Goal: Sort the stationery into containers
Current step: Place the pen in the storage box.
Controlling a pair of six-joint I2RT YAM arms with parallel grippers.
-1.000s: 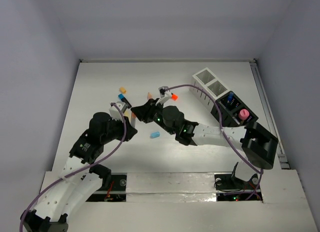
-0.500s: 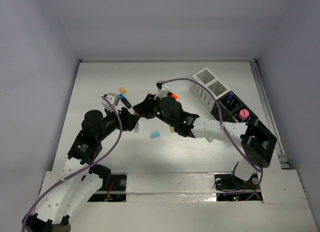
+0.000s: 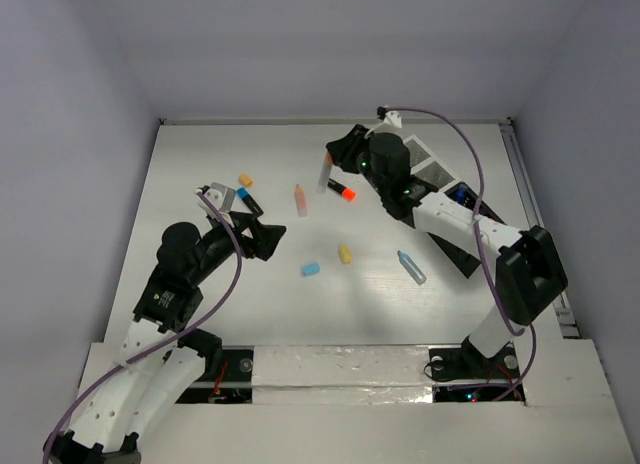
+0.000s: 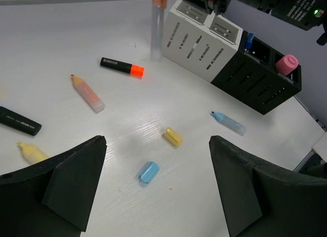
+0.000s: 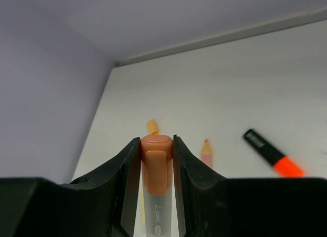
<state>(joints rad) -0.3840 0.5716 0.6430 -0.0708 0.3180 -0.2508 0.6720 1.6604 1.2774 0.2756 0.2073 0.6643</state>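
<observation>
**A:** Where's the pen?

**B:** The orange-capped pen [image 5: 156, 165] hangs cap-up, pinched at the cap by the right gripper [image 3: 336, 162], at nine o'clock from the white containers [image 3: 421, 164]. The black containers [image 3: 472, 220] run on toward four o'clock.

**A:** And the other arm?

**B:** The left gripper [image 4: 158, 182] sits at about eight o'clock from the pen, with its jaws spread and nothing between them. Under it lie a blue block [image 4: 148, 171] and a yellow piece [image 4: 172, 137].

**A:** What could spoil it?

**B:** I'd say that narrow hold. With only the cap gripped, the long barrel may swing. Its tip could then catch a box rim and tip the pen out, or the barrel could slide out of the cap.
</observation>
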